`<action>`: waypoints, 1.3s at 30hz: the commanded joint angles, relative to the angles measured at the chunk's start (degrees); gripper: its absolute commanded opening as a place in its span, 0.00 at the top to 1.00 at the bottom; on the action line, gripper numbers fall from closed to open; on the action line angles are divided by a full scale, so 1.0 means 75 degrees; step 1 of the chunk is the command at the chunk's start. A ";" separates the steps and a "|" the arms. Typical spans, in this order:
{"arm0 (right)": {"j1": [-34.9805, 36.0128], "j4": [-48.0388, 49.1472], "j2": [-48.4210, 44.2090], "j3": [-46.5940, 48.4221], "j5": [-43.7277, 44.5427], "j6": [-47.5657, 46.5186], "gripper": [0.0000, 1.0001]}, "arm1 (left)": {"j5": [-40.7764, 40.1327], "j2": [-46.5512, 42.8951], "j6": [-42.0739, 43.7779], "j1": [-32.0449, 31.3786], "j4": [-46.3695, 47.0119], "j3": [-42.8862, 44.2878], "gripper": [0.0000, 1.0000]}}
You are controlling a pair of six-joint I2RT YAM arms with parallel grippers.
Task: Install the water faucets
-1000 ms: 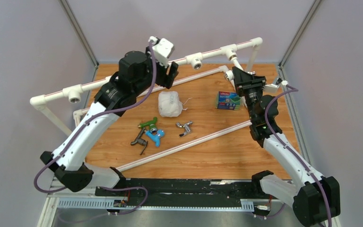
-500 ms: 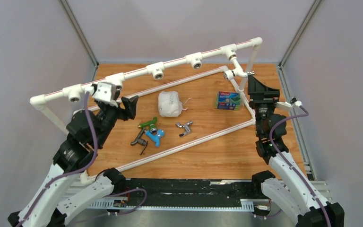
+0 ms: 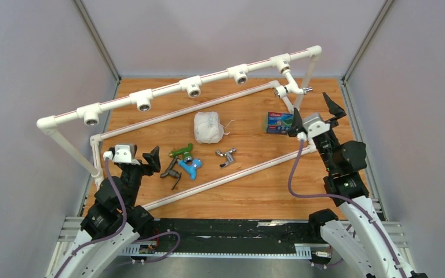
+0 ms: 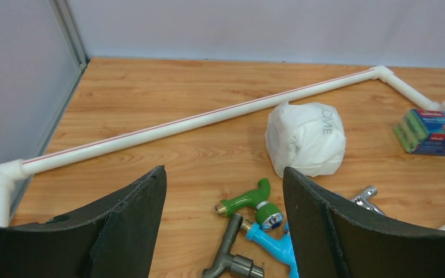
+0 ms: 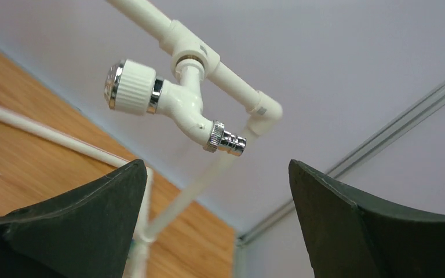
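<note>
A white faucet point(image 3: 294, 87) sits screwed into the right end fitting of the raised white pipe rail point(image 3: 168, 91); it shows above my open right gripper point(image 5: 216, 163) as a white faucet point(image 5: 171, 104), apart from the fingers. The right gripper point(image 3: 314, 117) is empty. Green point(image 3: 181, 152), blue point(image 3: 192, 168), dark grey point(image 3: 171, 172) and chrome point(image 3: 226, 155) faucets lie loose on the wooden table. My left gripper point(image 3: 146, 162) hangs open just left of them. Between its fingers point(image 4: 224, 171) I see the green point(image 4: 249, 202), blue point(image 4: 273, 246) and grey point(image 4: 234, 258) faucets.
Several empty sockets point(image 3: 193, 91) line the raised rail. A low pipe frame point(image 3: 237, 174) lies on the table around the faucets. A white bag point(image 3: 207, 127) and a pack of sponges point(image 3: 280, 123) sit farther back. Grey walls close in both sides.
The right gripper let go of the white faucet, opened and drew back toward the near right. The left arm swung down from the upper rail to just left of the loose faucets.
</note>
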 commanded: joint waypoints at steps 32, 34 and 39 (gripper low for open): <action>0.0720 -0.0085 0.3156 0.2161 -0.0055 -0.5401 0.61 | -0.2001 -0.0318 0.0292 0.0013 0.0901 -0.0747 0.12; 0.0720 0.0289 0.3145 0.2138 -0.0184 -0.3948 0.72 | -0.1990 -0.0306 0.0292 0.0024 0.0901 -0.0747 0.12; 0.0708 0.2069 0.3109 0.1728 0.0176 0.0924 1.00 | -0.1919 -0.0306 0.0281 0.0024 0.0890 -0.0759 0.12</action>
